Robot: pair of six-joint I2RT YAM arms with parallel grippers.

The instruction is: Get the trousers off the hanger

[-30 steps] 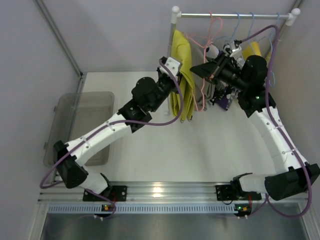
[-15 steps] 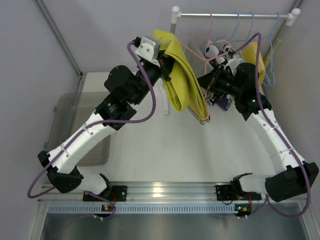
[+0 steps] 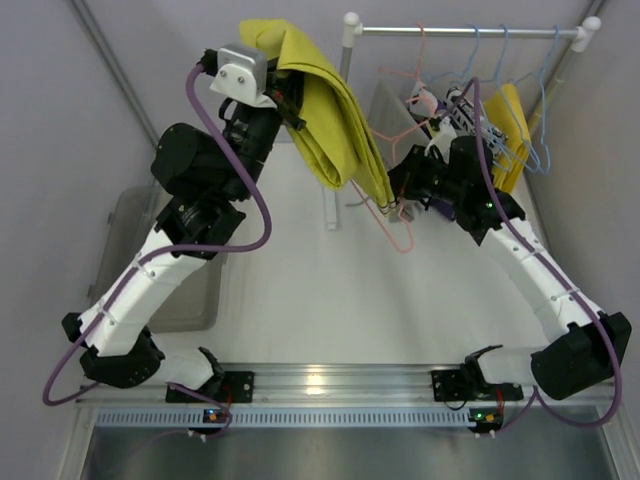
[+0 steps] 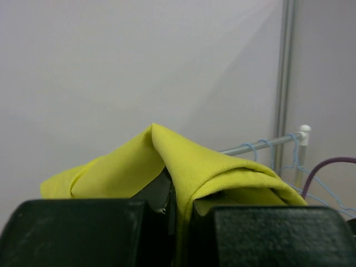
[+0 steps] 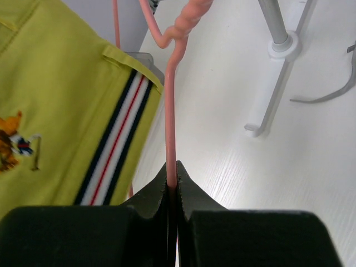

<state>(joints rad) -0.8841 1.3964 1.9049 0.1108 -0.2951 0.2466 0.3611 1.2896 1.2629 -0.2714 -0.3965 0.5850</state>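
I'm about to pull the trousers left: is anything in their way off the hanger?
Nothing visible blocks them. The left gripper is shut on the trousers, raised left of the rack post; only their lower end overlaps the hanger, which the right gripper pinches. Whether cloth catches the wire there is hidden.

Greenish-yellow trousers (striped navy, white and red at one edge), salmon-pink hanger, light blue hangers.

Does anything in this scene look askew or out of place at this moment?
Yes. The thin salmon-pink wire hanger is clamped in the shut right gripper and tilts out over the table instead of hanging straight. The greenish-yellow cloth trousers, pinched by the left gripper and raised high, slope down with their striped end beside it.
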